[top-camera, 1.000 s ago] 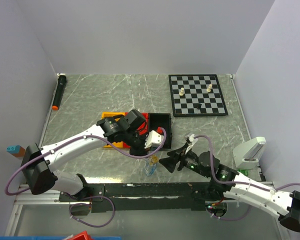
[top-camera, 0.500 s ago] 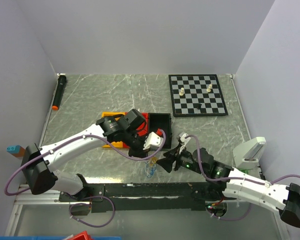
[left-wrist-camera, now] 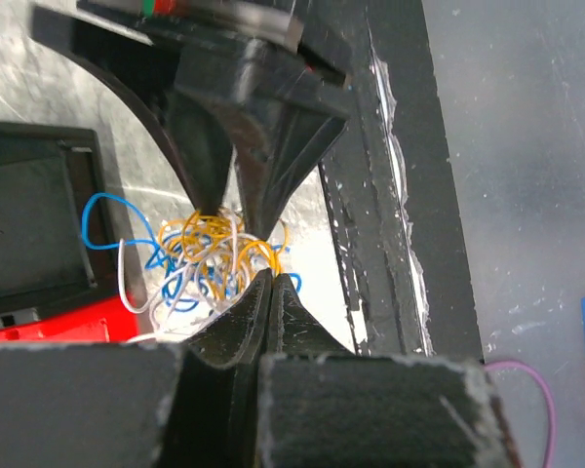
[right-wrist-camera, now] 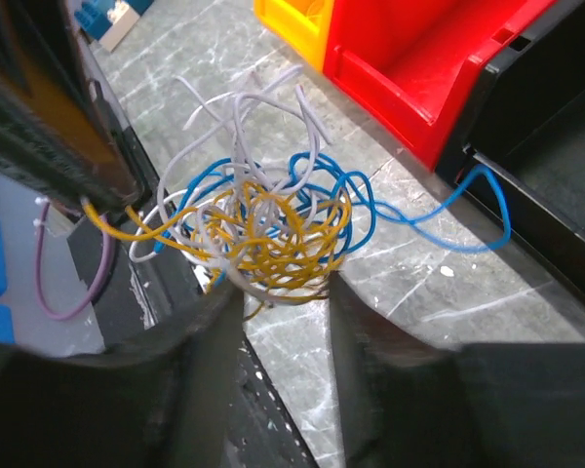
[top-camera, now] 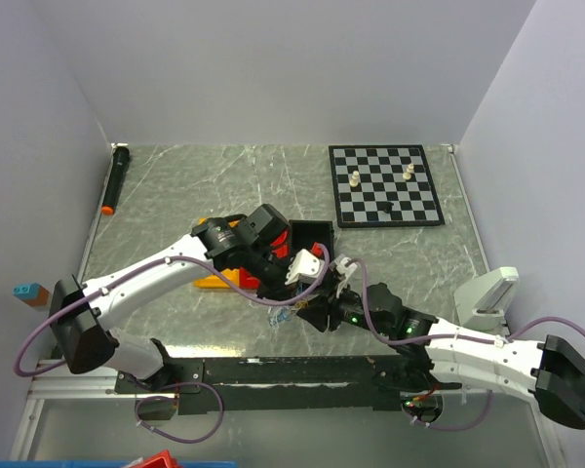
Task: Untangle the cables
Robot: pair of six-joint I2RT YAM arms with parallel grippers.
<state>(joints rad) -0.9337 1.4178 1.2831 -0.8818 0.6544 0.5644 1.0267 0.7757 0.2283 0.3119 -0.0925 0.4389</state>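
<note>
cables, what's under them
Marbled table shows around and through the cables; whatever lies directly beneath the dense yellow middle is covered.

Chessboard (top-camera: 386, 185), marker (top-camera: 115, 179), black bin (top-camera: 313, 226)

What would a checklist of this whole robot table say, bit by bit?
Surface: grey-green marbled table.
Job's things: cables in blue, yellow-orange and white, one tangled clump near the red bin.
Clutter: chessboard with a few pieces; black marker with an orange tip; yellow bin; black bin.
Grippers: left gripper shut on strands at the clump's edge; right gripper open, both fingertips at the clump's near edge.
Cables: purple hose hangs in a loose loop; more run along both arms.
Surroundings: plain white walls on three sides.
</note>
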